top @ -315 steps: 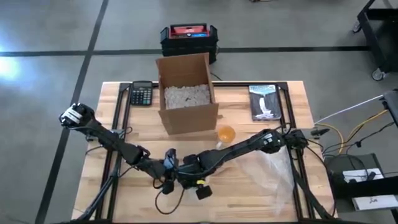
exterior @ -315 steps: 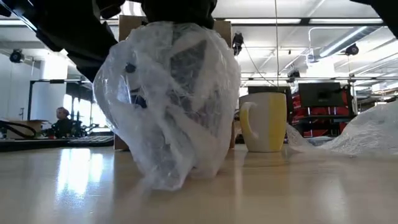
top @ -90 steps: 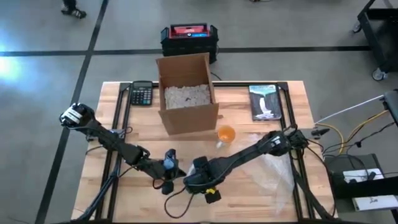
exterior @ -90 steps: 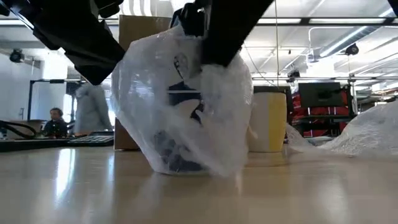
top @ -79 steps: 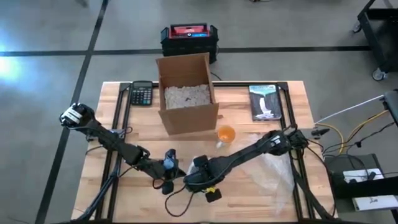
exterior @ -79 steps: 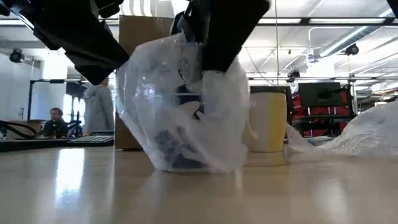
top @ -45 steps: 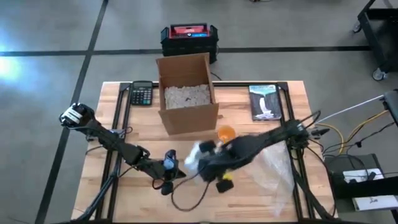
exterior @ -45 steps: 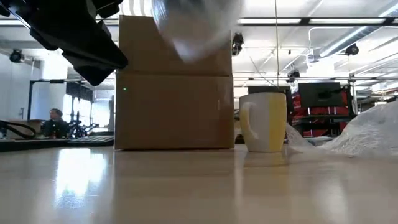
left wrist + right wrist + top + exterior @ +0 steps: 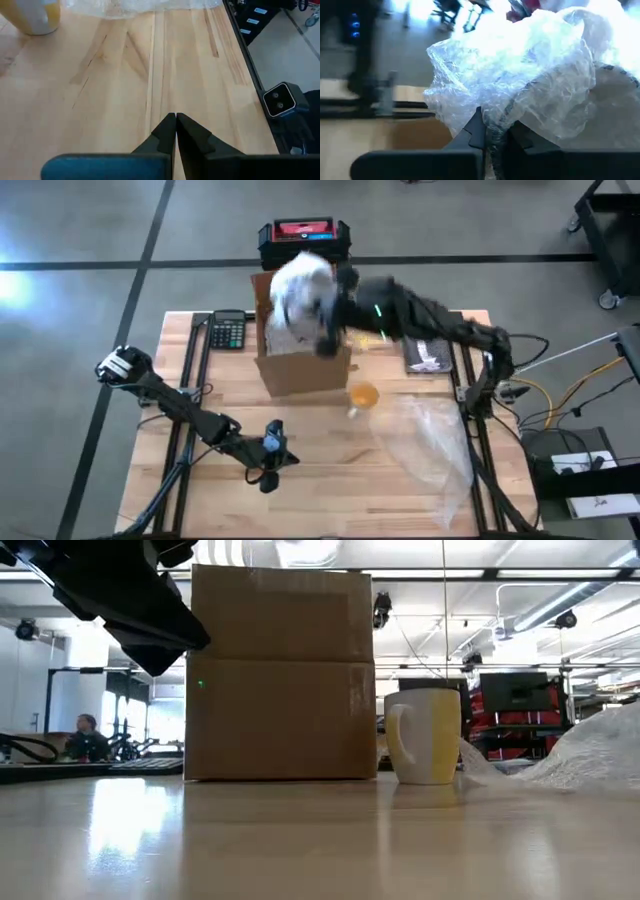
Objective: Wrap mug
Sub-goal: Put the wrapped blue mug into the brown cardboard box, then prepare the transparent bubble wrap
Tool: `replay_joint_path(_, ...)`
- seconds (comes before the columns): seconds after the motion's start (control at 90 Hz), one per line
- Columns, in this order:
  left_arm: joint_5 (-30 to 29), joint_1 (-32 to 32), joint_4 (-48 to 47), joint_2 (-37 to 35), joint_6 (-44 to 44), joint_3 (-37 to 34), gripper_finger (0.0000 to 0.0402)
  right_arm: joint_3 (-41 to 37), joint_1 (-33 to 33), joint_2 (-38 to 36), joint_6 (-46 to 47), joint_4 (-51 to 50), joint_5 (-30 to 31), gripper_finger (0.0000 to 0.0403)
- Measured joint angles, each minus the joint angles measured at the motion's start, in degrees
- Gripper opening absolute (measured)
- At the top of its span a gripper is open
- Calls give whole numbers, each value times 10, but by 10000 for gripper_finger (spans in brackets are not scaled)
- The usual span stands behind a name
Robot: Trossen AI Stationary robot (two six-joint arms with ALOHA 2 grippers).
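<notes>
The left gripper (image 9: pixel 272 470) rests low near the table's front edge, fingers pressed together on nothing, bare wooden table (image 9: pixel 330 480) around it. The right gripper (image 9: pixel 322 330) pinches a crinkled clear plastic-wrapped bundle (image 9: pixel 300 288), probably the mug, above the open brown cardboard box (image 9: pixel 300 370). A yellow ceramic mug (image 9: pixel 362 395) stands upright just beside the box.

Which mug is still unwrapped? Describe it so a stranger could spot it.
Start at the open cardboard box on the wooden table. The bare mug stands upright by the box's front right corner, yellow, next to the loose plastic wrap.
</notes>
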Motion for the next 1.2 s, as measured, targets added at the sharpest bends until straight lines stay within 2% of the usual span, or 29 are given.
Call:
replay_joint_path(0.111, 6, -1, 0, 0, -3, 0, 0, -1, -56, 40, 68, -70, -75, 9)
replay_joint_path(0.211, 6, -2, 1, 0, -4, 0, 0, -2, -60, 77, 72, -104, -92, 9)
replay_joint_path(0.356, 6, -2, 5, 0, 1, 0, 0, -2, -50, 99, 77, -95, -102, 27)
replay_joint_path(0.556, 6, -2, 3, 0, 2, 0, 0, -1, -50, 98, 85, -99, -98, 116)
replay_joint_path(0.678, 6, -2, 3, 0, 2, 0, 0, 19, -44, 61, 87, -110, -109, 177)
replay_joint_path(0.767, 6, -2, 4, 0, 2, 0, 0, 46, -30, 23, 93, -159, -135, 210)
replay_joint_path(0.867, 6, -2, 3, 0, 2, 0, 0, 55, 2, -23, 114, -228, -171, 235)
replay_joint_path(1.033, 6, -2, 4, 0, 2, 0, 0, 32, 104, -74, 166, -370, -172, 253)
replay_joint_path(1.111, 6, -2, 3, 0, 2, 0, 0, 1, 167, -80, 213, -422, -146, 252)
replay_joint_path(1.2, 6, -2, 4, 0, 2, 0, 0, -60, 245, -82, 259, -446, -70, 244)
